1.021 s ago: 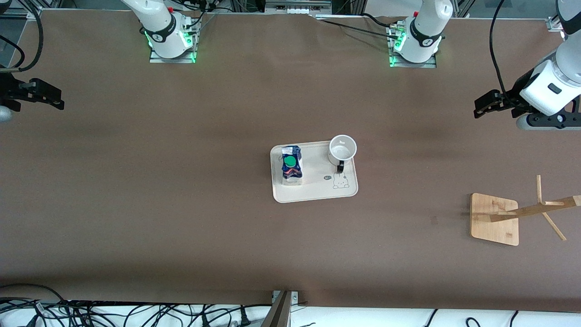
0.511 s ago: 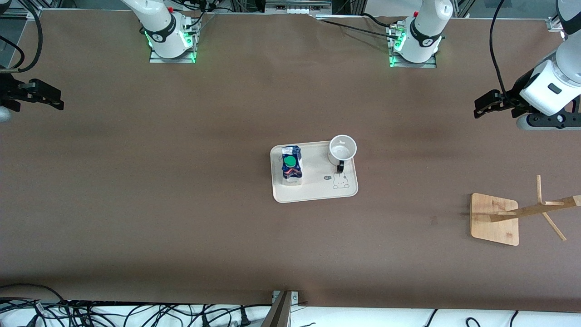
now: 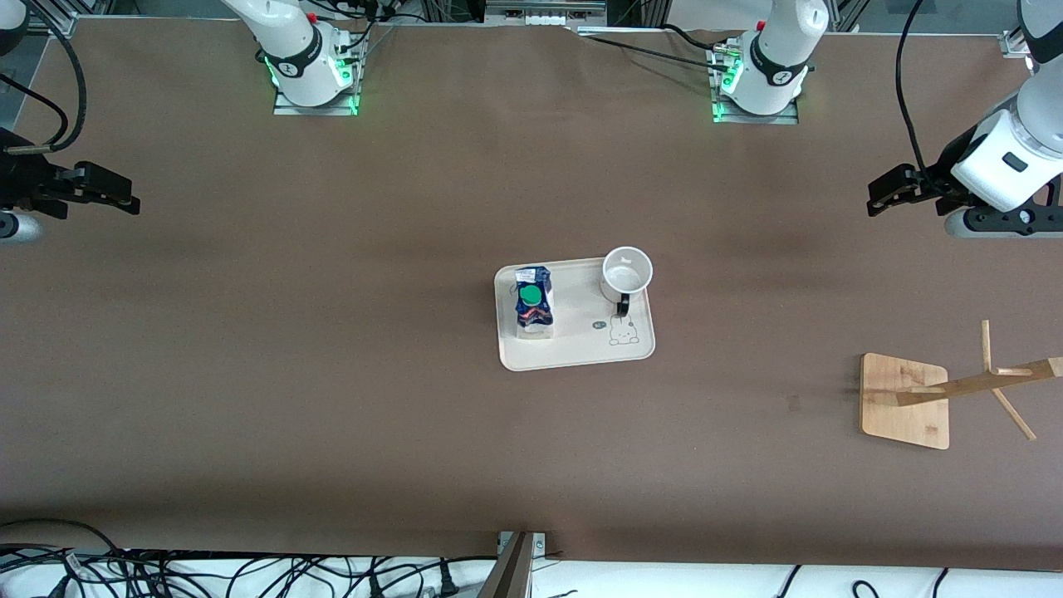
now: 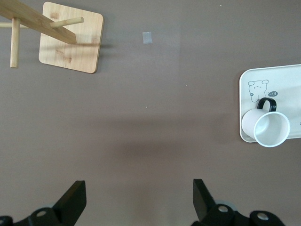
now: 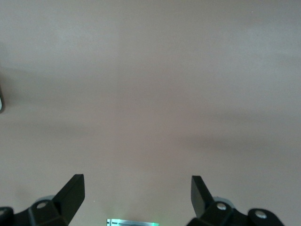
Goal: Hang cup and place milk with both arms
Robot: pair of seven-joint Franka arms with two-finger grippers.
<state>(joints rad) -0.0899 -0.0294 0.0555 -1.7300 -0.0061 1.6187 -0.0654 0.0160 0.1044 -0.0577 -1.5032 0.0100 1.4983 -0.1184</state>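
Note:
The white cup (image 3: 626,274) with a black handle stands upright on a cream tray (image 3: 581,349) in the middle of the table. The milk carton (image 3: 533,302), blue top and green cap, stands on the same tray toward the right arm's end. The cup also shows in the left wrist view (image 4: 266,127). My left gripper (image 3: 879,195) is open and empty, over the table at the left arm's end. My right gripper (image 3: 124,199) is open and empty, over the table at the right arm's end. Both are far from the tray.
A wooden cup stand (image 3: 905,400) with slanted pegs (image 3: 1009,378) stands at the left arm's end, nearer the front camera than the tray; it also shows in the left wrist view (image 4: 70,36). Cables (image 3: 166,573) lie along the table's near edge.
My right gripper has moved a little toward the table's middle. The left arm, cup and milk have not moved.

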